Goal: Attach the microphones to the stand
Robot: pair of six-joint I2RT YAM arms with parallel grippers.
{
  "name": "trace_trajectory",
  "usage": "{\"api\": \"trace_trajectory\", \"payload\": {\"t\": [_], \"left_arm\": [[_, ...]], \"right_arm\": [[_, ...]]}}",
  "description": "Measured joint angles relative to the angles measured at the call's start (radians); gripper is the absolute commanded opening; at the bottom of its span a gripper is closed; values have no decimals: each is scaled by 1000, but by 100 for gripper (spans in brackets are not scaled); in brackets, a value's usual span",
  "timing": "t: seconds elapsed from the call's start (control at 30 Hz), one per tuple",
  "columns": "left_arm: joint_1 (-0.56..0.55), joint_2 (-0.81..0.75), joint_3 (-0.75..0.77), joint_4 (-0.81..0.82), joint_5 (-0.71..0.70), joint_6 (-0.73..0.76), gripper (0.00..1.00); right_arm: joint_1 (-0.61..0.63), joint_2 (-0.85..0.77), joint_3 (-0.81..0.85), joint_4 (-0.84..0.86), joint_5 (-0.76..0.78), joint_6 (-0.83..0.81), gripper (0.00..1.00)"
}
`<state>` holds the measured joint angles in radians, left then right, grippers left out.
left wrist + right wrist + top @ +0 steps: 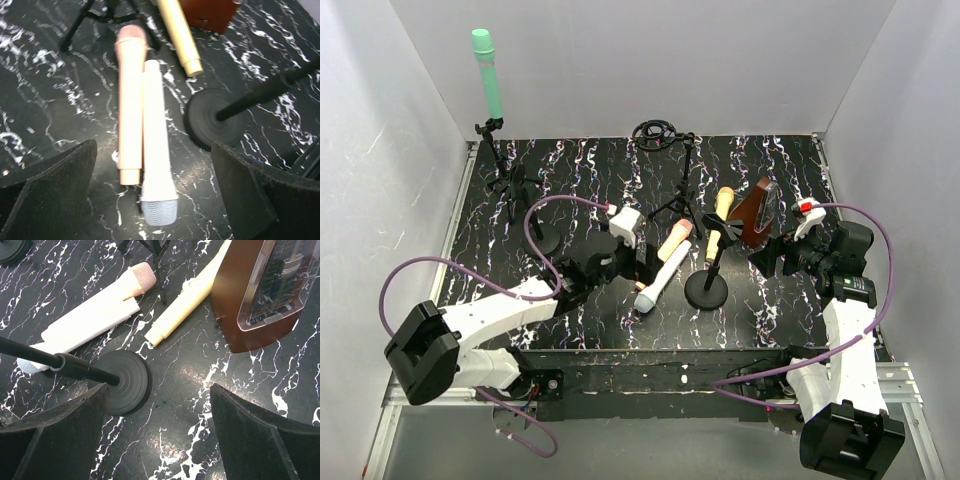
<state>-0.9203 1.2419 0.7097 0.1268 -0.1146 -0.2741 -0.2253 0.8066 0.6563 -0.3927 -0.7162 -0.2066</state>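
My left hand (154, 165) hangs with its fingers spread wide apart and nothing between them, straddling two microphones that lie on the black marbled tabletop (570, 170) just left of the round-based stand (707, 288). The white microphone (157, 150) and the peach-pink microphone (129, 100) lie side by side and touching, head to tail: the white one's mesh head points toward me, the pink one's head points away, toward the back. My right hand (159, 390) is open as well, its fingers apart and gripping nothing, hovering over bare tabletop just right of that stand's disc base, whose black pole slants across my wrist view. The yellow microphone (187, 300) lies aslant just behind the base, its butt end close to the disc; I cannot tell whether the stand's clip holds it. The brown wedge (250, 295) stands upright behind and to the right of the base, right beside the yellow microphone. A tripod stand (680, 190) is farther back behind the base. The mint green microphone (488, 72) is well away to the far left of the base, upright in the clip of a corner stand (498, 160).
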Motion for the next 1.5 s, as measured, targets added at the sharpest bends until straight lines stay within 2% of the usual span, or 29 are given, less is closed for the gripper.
{"api": "trace_trajectory", "payload": {"t": [0.13, 0.47, 0.63, 1.03, 1.4, 1.5], "left_arm": [[85, 32, 17, -59, 43, -54, 98], [103, 257, 149, -228, 148, -77, 75], [118, 368, 219, -283, 153, -63, 66], [156, 527, 356, -328, 180, -20, 50], [157, 605, 422, -418, 154, 29, 44], [158, 609, 435, -443, 117, 47, 32]], "right_arm": [[0, 0, 0, 0, -2, -5, 88], [0, 6, 0, 0, -6, -6, 88], [0, 7, 0, 0, -12, -7, 88], [0, 7, 0, 0, -20, -9, 88], [0, 7, 0, 0, -20, -10, 88], [0, 7, 0, 0, -20, -10, 88]]}}
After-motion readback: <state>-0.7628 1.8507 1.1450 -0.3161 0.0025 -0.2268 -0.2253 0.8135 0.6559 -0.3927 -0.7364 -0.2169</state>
